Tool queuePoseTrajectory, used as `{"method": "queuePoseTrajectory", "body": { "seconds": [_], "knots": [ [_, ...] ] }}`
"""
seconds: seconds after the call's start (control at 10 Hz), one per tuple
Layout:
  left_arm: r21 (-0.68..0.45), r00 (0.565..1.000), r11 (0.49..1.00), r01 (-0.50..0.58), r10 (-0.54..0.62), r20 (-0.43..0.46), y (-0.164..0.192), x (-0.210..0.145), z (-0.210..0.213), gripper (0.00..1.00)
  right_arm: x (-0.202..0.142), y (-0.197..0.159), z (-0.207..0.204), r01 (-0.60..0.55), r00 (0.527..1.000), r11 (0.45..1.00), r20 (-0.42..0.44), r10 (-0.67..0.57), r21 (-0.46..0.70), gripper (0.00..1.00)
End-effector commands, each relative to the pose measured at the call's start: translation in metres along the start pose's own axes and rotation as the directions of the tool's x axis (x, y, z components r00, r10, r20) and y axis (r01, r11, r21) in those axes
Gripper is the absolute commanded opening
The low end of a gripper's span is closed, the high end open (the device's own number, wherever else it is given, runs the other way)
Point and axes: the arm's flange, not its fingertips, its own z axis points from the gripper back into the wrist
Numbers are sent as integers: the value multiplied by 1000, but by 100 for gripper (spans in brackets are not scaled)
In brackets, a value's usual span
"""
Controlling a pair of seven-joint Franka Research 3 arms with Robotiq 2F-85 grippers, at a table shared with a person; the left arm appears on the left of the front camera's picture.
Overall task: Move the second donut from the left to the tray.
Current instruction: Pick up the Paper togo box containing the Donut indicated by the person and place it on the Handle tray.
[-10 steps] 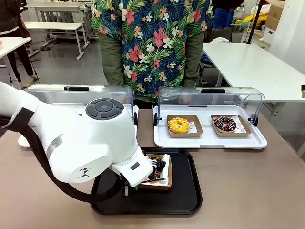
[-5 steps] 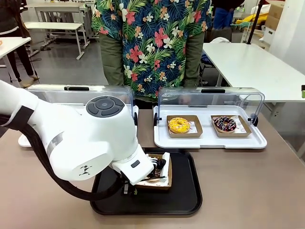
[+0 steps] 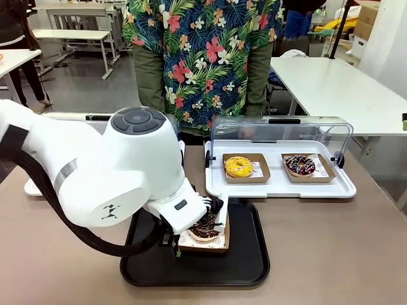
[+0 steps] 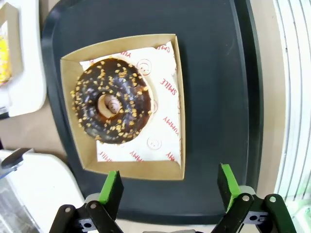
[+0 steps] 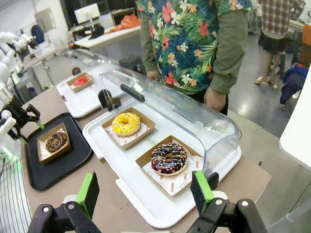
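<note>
The second donut from the left [image 4: 112,107], dark chocolate with pale sprinkles, lies in its brown cardboard holder [image 4: 171,145] on the black tray [image 4: 214,73]. My left gripper [image 4: 170,187] hovers just above the holder's near edge, open, with nothing between its green pads. From the front, the donut [image 3: 205,227] rests on the tray [image 3: 248,267], half under my left arm [image 3: 127,184]. The right wrist view has the donut [image 5: 56,141] on the tray [image 5: 63,167] far to the left. My right gripper [image 5: 145,191] is open and holds nothing.
A white display tray [image 3: 280,187] with a raised clear lid holds a yellow donut [image 3: 238,166] and a dark donut with colourful topping [image 3: 300,164]. A second display tray [image 5: 90,99] holds a red donut [image 5: 81,80]. A person [image 3: 203,57] stands at the far side.
My left gripper has opened and let go of the holder, then lifted off a little. The donut now lies uncovered on the tray.
</note>
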Motion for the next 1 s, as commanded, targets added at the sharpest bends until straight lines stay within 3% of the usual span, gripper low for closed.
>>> {"method": "queuePoseTrajectory", "body": {
  "seconds": [0.0, 0.9],
  "knots": [
    [-8, 1000, 1000, 10, -10, 12, 0, -6, 21, 100, 4, 1, 0, 1, 1000, 1000, 9, -1, 2, 100],
    [16, 1000, 1000, 0, 0, 2, 0, -1, 23, 100, 4, 1, 0, 1, 1000, 1000, 9, -1, 2, 100]
  ]
}}
